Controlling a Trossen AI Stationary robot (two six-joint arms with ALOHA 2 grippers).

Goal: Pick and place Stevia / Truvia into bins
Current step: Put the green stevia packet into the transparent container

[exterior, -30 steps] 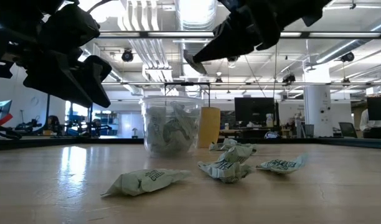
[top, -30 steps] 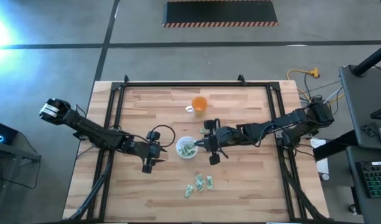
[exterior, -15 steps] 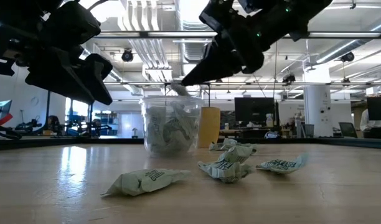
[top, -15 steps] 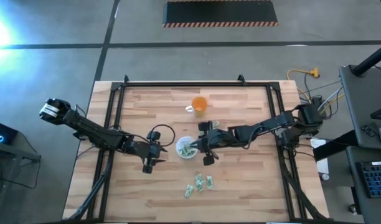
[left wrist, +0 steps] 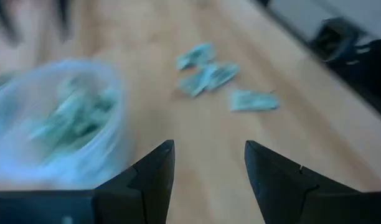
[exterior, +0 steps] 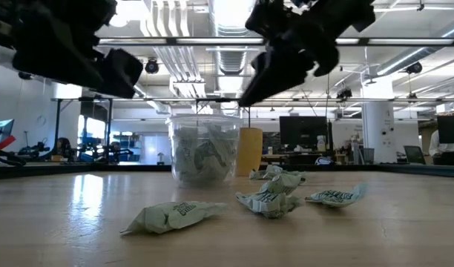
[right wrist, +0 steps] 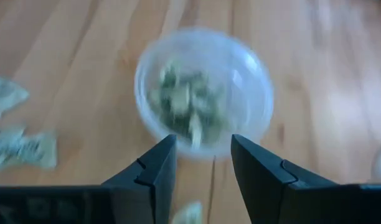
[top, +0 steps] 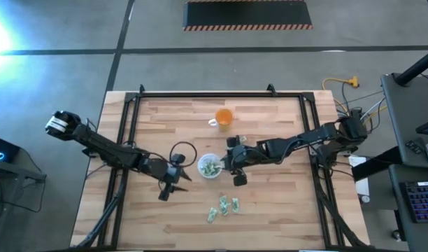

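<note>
Wooden table (top: 270, 210) in workshop hall. Nearest front edge: loose sachets (top: 223, 208), crumpled, on bare wood. Behind them clear cup (top: 210, 166), partly filled with sachets. Left claw (top: 169, 185) just beside cup, above table, fingers apart, empty. Right claw (top: 235, 170) beside cup's other side, fingers apart, empty. Farther back: orange cup (top: 223, 117).

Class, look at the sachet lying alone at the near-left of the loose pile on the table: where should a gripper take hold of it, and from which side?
Grip that sachet across its puffed middle, coming straight down from above. It lies flat on the table, crumpled, with thin pinched ends that would likely slip; the raised centre gives the fingers something to close on. It sits apart from the other sachets, so fingers have room either side.
</note>
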